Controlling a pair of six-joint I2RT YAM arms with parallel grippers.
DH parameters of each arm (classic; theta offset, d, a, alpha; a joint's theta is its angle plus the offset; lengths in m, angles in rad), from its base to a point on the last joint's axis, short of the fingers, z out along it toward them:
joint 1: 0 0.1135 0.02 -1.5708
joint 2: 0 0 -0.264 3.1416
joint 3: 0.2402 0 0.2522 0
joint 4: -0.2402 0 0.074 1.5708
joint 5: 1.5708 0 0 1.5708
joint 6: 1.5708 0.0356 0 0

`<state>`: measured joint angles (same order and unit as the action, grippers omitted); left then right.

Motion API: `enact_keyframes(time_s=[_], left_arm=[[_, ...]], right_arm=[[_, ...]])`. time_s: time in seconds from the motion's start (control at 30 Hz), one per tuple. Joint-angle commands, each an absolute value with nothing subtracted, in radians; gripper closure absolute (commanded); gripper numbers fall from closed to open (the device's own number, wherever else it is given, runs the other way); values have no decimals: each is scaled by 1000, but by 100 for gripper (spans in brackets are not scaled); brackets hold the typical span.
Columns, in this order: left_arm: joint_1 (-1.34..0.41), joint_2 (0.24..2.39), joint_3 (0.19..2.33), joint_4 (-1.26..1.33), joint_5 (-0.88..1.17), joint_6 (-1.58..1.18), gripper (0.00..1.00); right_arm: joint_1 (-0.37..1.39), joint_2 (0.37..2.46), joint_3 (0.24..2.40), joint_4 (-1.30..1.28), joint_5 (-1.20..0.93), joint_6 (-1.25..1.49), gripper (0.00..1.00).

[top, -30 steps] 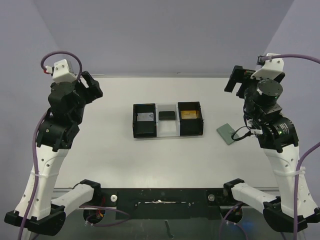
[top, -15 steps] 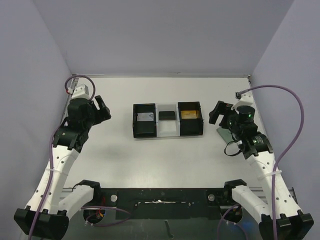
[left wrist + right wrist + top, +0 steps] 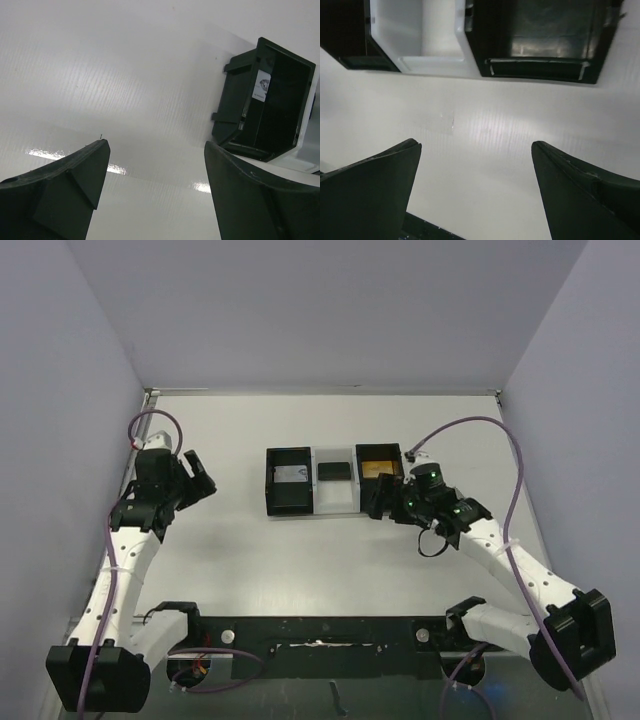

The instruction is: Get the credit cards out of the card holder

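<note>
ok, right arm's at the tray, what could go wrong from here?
1. The open right gripper sits close to the front wall of the black-and-clear three-compartment plastic tray; advancing could shove it.
2. The small grey-green bifold card holder shows in no view, possibly under the right arm; a grasp now would likely be blind.

The top view looks steeply down from above and behind the 2 arm bases, far enough back to hold the whole bench (image 3: 300,550), with the black-and-clear 3-compartment tray (image 3: 336,511) mid-bench. The left wrist camera sits low, facing across the bench past the left hand (image 3: 156,144) toward the tray's left black compartment (image 3: 235,100). The right wrist camera looks down past the right hand (image 3: 475,144), close on the tray's front wall (image 3: 535,67). All 3 views share the tray.
</note>
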<state>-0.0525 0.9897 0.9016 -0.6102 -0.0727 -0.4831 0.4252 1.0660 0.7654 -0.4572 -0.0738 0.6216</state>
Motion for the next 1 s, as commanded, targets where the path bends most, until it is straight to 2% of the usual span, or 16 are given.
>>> enact_keyframes(time_s=[0.0, 0.27, 0.57, 0.73, 0.97], left_arm=[[-25, 922, 850, -523, 32, -496, 22], [-13, 820, 739, -394, 144, -467, 22], [-11, 787, 617, -273, 163, -481, 21], [-11, 741, 533, -200, 198, -503, 21], [-12, 764, 525, -184, 211, -494, 21]], right_arm=[[551, 1139, 823, -389, -28, 693, 2], [741, 1388, 937, -371, 107, 778, 2], [767, 1683, 1193, -441, 223, 802, 2], [769, 1733, 1236, -443, 216, 823, 2], [768, 1816, 1290, -453, 175, 851, 2]])
